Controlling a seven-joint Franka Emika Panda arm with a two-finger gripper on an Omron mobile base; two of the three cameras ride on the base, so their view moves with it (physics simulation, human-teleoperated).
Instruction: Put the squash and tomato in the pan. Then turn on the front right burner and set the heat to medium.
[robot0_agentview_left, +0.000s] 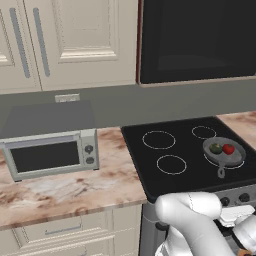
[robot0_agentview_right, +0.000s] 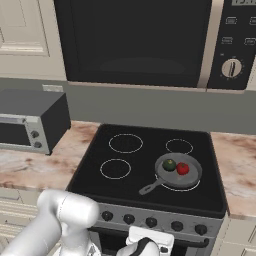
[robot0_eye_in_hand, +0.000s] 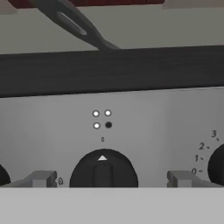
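My hand (robot0_eye_in_hand: 105, 179) spread wide, grasping nothing, a black stove knob (robot0_eye_in_hand: 103, 170) centred between my fingers; squash (robot0_agentview_right: 169, 164) and tomato (robot0_agentview_right: 183, 168) in the pan (robot0_agentview_right: 192, 179), above my hand on the front right burner

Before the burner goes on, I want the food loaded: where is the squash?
The squash lies in the pan on the front right burner, just left of the tomato in the right base view.

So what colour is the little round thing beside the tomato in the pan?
Dark green: the squash, clearest in the right base view.
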